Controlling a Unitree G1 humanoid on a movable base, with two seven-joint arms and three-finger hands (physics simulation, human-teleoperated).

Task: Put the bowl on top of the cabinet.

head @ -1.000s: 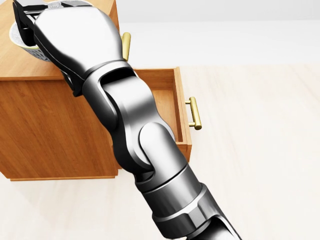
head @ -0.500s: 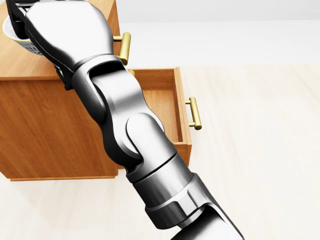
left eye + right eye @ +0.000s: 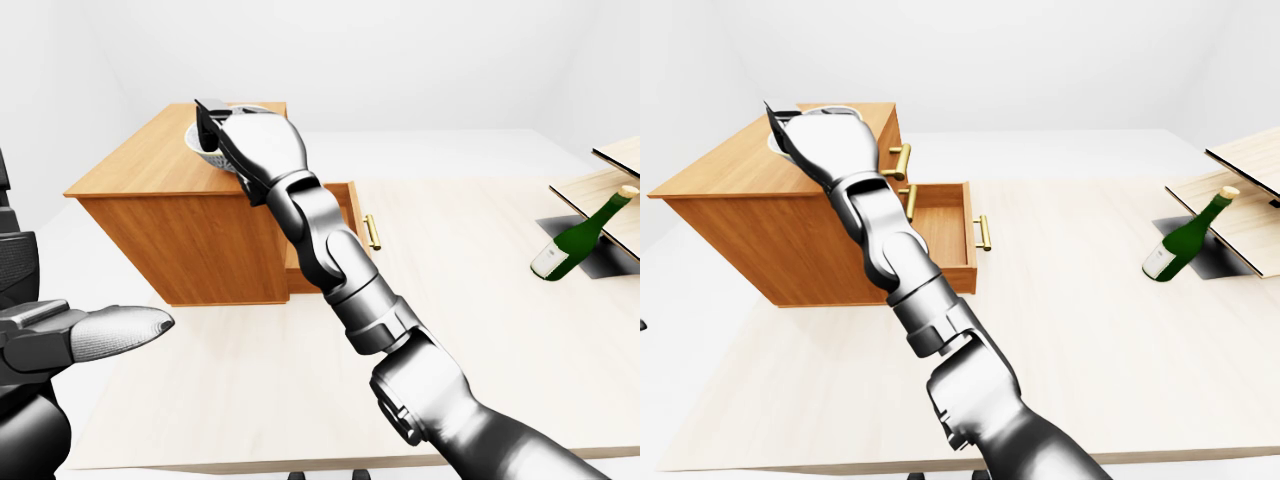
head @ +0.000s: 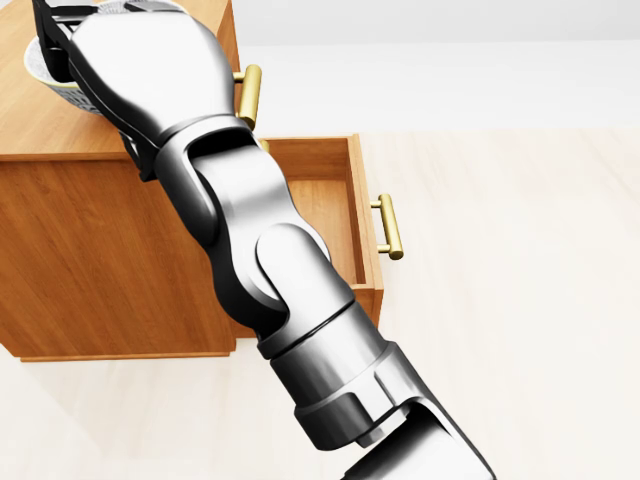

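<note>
**Bowl on the cabinet top, right hand gripping it**

My right hand (image 3: 262, 152) is over the cabinet (image 3: 180, 240), its dark fingers (image 3: 210, 120) closed on the rim of the bowl (image 3: 214, 157). The bowl sits on the cabinet's top just left of the palm in the left-eye view. Below the wrist, a drawer (image 4: 330, 210) stands pulled out. My left arm (image 3: 85, 335) is close at the left edge, its hand out of view. A green bottle (image 3: 577, 238) stands on the worktop (image 3: 450, 300), far to the right.
</note>
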